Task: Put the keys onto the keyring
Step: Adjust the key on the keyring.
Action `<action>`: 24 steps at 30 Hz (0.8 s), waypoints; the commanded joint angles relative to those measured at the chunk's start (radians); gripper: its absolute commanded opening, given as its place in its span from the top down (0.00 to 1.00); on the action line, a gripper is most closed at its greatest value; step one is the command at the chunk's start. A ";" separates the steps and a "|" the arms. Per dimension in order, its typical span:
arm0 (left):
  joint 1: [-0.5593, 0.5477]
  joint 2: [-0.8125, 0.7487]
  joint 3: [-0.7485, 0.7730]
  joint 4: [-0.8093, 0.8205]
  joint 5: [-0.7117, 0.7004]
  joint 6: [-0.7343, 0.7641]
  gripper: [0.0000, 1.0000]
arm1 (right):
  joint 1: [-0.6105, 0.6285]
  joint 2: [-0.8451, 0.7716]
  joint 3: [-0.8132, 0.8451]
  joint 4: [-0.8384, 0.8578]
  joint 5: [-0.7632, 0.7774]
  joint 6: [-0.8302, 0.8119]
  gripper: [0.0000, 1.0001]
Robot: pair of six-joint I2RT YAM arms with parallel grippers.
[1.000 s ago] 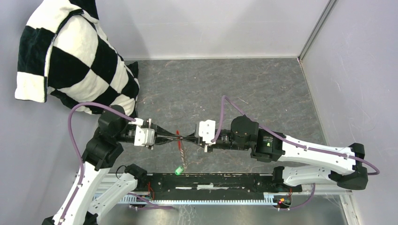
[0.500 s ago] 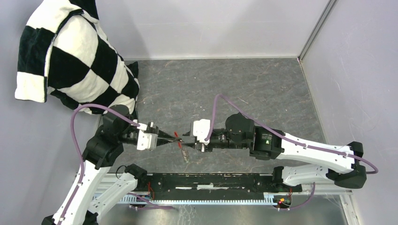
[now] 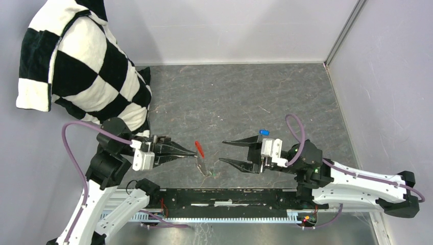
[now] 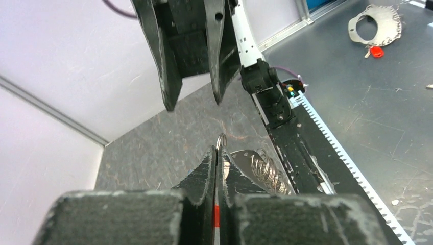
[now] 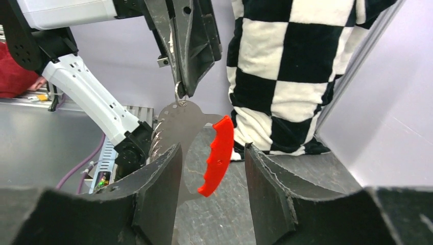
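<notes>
My left gripper (image 3: 189, 149) is pinched shut on the thin ring (image 4: 220, 139) of the keyring (image 3: 199, 149). Only a tiny bit of that ring peeks out past the tips, while the red tag (image 5: 217, 153) and the grey strap (image 3: 203, 167) hang down between my two grippers. My right gripper (image 3: 223, 152) is open and holds nothing, and the blue key (image 3: 264, 132) shows just behind it, too small for me to tell what it rests on.
</notes>
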 commanded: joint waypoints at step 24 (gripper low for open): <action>-0.002 0.078 0.078 0.145 0.105 -0.124 0.98 | 0.008 0.210 0.008 0.423 -0.144 0.082 0.58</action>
